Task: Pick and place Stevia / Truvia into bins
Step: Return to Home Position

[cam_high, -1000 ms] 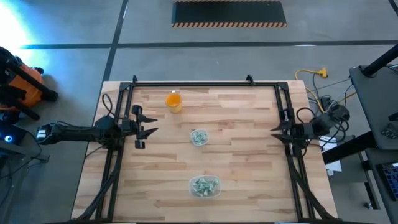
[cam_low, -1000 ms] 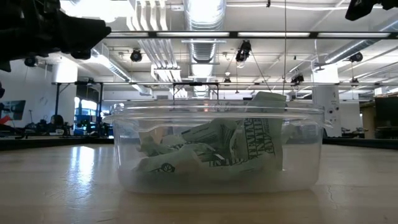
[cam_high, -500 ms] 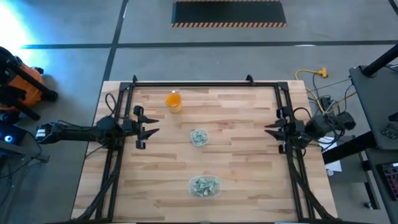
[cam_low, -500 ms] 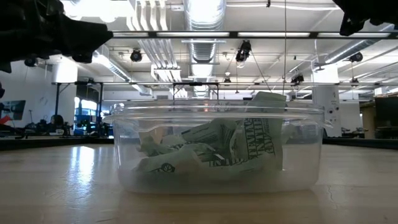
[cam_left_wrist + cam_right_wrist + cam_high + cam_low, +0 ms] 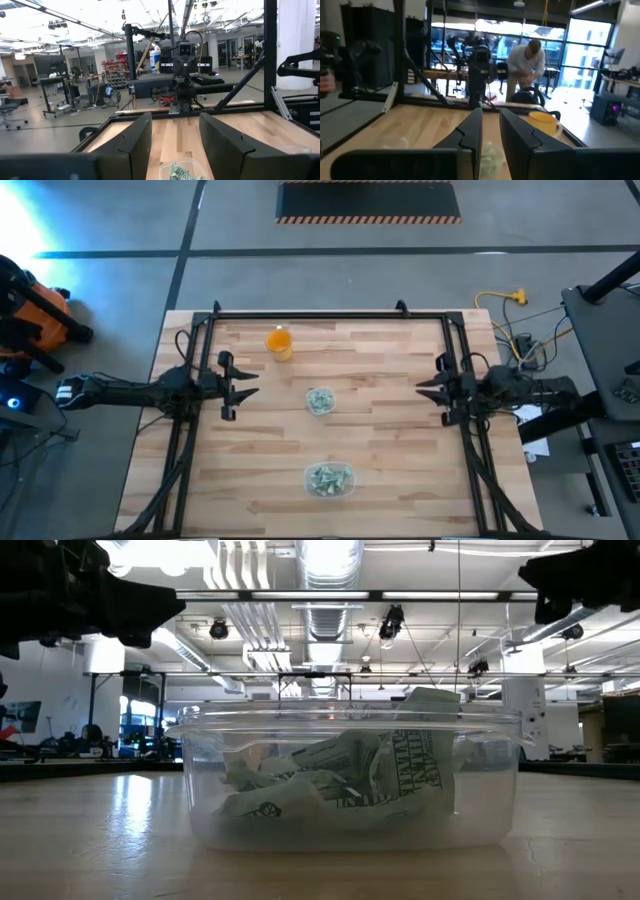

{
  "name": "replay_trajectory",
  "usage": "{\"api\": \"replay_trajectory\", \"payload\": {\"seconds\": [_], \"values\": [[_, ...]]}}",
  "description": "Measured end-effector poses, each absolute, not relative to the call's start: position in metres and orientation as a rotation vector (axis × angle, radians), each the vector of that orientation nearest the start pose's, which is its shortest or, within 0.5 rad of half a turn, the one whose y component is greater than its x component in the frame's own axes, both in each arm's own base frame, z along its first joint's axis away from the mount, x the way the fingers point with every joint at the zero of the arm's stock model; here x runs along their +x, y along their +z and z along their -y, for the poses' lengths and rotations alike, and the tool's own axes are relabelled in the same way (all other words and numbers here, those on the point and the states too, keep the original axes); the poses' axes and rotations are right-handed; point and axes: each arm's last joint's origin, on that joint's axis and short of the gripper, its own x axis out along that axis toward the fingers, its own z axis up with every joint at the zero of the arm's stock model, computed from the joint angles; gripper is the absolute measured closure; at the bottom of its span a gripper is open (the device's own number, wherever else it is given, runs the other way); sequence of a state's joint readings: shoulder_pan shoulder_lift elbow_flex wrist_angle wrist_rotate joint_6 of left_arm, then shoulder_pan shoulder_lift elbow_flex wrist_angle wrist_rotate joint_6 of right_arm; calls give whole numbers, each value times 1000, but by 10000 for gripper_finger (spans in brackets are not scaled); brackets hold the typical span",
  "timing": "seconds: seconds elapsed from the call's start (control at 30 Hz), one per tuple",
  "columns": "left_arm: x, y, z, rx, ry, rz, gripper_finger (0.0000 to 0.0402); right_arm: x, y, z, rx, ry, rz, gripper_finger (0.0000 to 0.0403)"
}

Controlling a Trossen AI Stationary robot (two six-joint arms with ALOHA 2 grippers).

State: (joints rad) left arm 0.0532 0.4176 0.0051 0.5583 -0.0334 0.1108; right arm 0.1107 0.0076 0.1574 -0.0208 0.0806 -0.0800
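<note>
Pale green-and-white sachets fill the small round clear cup (image 5: pixel 320 400) at the table's middle and the larger clear tub (image 5: pixel 328 478) near the near edge. In the low view the tub (image 5: pixel 350 780) stands close up, with crumpled sachets (image 5: pixel 400 775) inside. My left gripper (image 5: pixel 248 391) hovers left of the round cup, open and empty; its wrist view shows the cup (image 5: pixel 181 171) low between the fingers. My right gripper (image 5: pixel 420 390) hovers right of the cup, its fingers (image 5: pixel 470 135) a narrow gap apart and empty.
An orange cup (image 5: pixel 279 342) stands toward the far left of the table and also shows in the right wrist view as the orange cup (image 5: pixel 543 121). A black frame (image 5: pixel 330 313) runs round the table's edges. A person (image 5: pixel 527 65) stands in the room beyond the table.
My right gripper has moved in from the table's right edge toward the round cup, lowering above the table. The cup, the tub and the sachets have not moved.
</note>
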Motion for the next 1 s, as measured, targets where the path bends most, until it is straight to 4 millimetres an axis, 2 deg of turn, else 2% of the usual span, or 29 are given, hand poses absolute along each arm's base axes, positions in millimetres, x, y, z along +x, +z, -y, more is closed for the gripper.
{"api": "replay_trajectory", "payload": {"seconds": [0.3, 0.53, 1.0], "values": [[122, 182, -7, 125, 94, 151, 253, 91, 191, -2, -34, -46, 67, 346], [116, 189, -6, 171, 81, 217, 253, 95, 182, 2, -33, -109, 102, 346], [99, 192, -4, 207, 46, 264, 253, 94, 185, 2, -89, -120, 138, 346]]}}
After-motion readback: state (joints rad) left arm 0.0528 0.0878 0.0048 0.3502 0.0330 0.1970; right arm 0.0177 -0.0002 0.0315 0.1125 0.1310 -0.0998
